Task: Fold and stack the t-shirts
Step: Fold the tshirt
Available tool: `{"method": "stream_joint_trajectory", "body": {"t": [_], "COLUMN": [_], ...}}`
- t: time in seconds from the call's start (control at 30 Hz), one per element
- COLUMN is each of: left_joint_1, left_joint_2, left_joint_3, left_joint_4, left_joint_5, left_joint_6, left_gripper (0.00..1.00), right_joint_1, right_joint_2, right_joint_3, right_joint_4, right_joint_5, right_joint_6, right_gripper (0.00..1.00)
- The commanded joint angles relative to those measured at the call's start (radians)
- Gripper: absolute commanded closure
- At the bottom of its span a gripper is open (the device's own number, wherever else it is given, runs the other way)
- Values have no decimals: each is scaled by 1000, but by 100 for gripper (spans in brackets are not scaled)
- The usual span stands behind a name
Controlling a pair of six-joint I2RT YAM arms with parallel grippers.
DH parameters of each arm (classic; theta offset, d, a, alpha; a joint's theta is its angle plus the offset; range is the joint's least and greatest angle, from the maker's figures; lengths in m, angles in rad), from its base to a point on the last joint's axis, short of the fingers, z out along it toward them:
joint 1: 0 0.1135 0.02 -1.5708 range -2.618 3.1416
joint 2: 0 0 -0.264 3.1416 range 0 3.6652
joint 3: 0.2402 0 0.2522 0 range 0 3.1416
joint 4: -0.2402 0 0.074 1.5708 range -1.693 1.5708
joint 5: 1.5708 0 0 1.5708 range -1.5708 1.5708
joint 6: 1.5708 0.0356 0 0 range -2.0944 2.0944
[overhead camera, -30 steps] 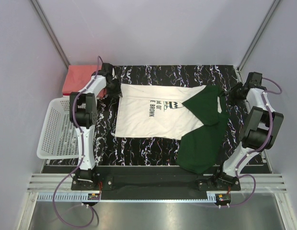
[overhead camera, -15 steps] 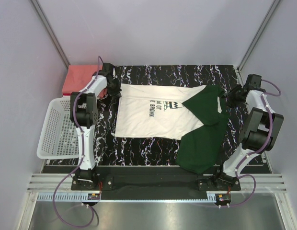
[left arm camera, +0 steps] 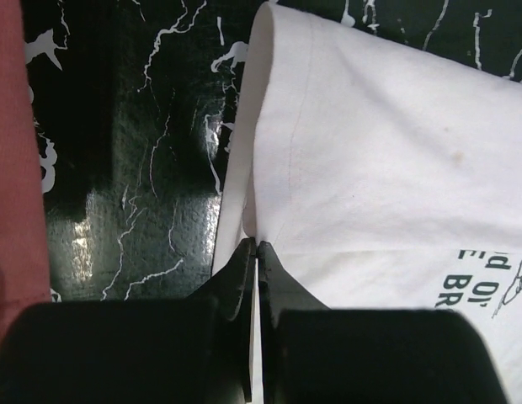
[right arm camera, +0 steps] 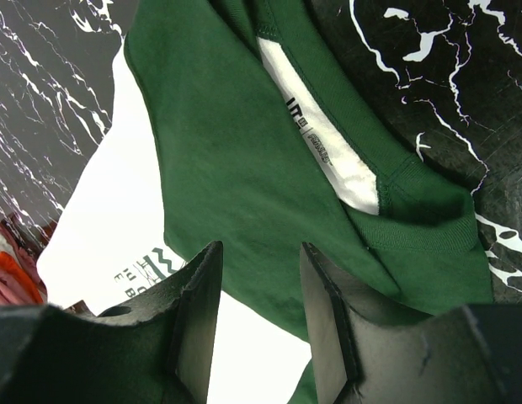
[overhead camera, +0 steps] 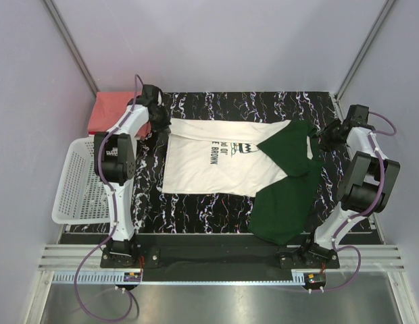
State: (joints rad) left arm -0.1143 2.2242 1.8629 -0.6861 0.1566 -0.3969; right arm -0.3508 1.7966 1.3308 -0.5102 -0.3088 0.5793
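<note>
Shirts first: I count two. The cream-white t-shirt (overhead camera: 216, 158) lies spread across the middle of the overhead view on the black marbled table (overhead camera: 196, 209), its dark lettering near the centre. Its dark green parts are folded over toward the right and trail down to the lower right. The salmon-red t-shirt (overhead camera: 109, 111) sits as a flat block in the upper left corner, touching neither arm. One white mesh basket (overhead camera: 78, 182) stands at the left edge, just below the red one.

Two grippers. The left gripper (overhead camera: 159, 125) is at the pale shirt's upper left corner. In its wrist view the fingers (left arm camera: 240, 278) are clenched together, with the hemmed edge of the white cloth pinched at their tips. The right gripper (overhead camera: 326, 138) is at the shirt's right end, over the green collar. Its jaws stand apart with nothing between them.

Against a second ago, the left jaws have gone from parted to pinched shut, and that arm's elbow sits slightly higher and further left. The right gripper has barely moved, its gap unchanged. Both shirts and the basket lie as before.
</note>
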Motion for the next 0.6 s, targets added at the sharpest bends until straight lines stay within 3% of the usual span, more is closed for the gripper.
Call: {"method": "stream_joint_trajectory", "body": {"t": [0.0, 0.43, 0.57], "left_joint_1": [-5, -12, -12], "left_joint_2": [-60, -35, -18], "left_joint_3": [-8, -62, -36], "left_joint_4": [16, 14, 11], "left_joint_5": [-29, -61, -75], "left_joint_6": [1, 10, 15], "left_gripper": [100, 100, 80], "right_joint_1": [3, 3, 3], "right_joint_2": [-9, -11, -37], "right_joint_3": [1, 1, -21], "right_joint_4": [29, 27, 21], "right_joint_5": [-29, -29, -4], "right_joint_6": [-18, -24, -13], "right_gripper": [52, 51, 52]}}
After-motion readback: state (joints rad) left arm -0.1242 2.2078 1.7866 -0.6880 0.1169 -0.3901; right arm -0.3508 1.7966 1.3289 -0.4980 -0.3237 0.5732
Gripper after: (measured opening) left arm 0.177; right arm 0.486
